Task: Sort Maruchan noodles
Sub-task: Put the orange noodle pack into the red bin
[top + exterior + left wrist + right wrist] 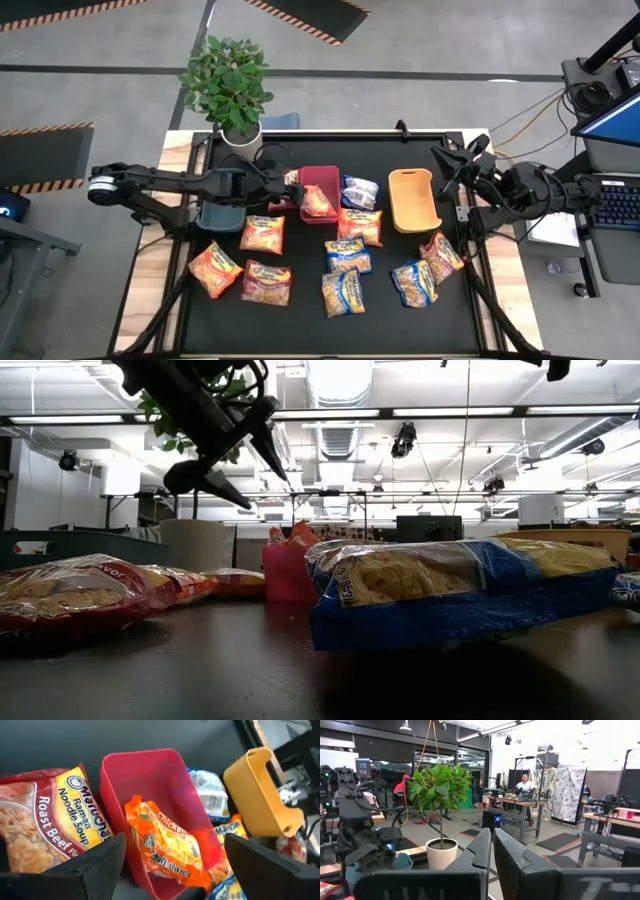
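An orange Maruchan packet (167, 851) lies aslant inside the red bin (150, 775), also seen from above as the orange packet (318, 203). My left gripper (170, 870) hangs open just above the bin's left rim, and its fingers stand on either side of the packet without touching it; in the low view the left gripper (268, 490) is well off the table. Several more noodle packets lie flat on the black table: red-pink (262, 233), orange (215, 270), blue-and-yellow (343, 292). My right gripper (452, 165) waits shut and raised at the table's right side.
A teal bin (218, 215) sits under my left arm, and a tan bin (413, 200) stands right of the red one. A blue-white packet (360, 192) lies between the red and tan bins. A potted plant (232, 85) stands at the far edge.
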Controlling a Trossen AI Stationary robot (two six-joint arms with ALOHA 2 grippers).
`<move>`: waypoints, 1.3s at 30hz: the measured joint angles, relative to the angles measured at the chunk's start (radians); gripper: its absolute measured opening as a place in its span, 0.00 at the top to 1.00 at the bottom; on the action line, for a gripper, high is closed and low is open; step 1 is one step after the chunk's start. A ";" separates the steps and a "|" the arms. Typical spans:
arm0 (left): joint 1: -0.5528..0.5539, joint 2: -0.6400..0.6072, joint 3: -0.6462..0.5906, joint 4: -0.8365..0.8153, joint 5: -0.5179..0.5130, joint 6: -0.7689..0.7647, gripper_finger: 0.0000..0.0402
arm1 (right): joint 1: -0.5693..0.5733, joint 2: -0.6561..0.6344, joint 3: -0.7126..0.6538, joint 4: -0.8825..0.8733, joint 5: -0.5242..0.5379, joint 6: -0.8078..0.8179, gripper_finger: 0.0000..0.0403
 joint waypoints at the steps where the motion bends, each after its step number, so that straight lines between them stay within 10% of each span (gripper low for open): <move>1: 0.000 0.000 0.000 0.004 -0.012 -0.002 0.23 | 0.000 0.000 0.000 0.000 0.000 -0.004 0.97; 39: 0.019 0.332 0.073 0.122 -0.038 0.009 0.37 | 0.000 0.000 0.000 -0.005 0.001 -0.012 0.97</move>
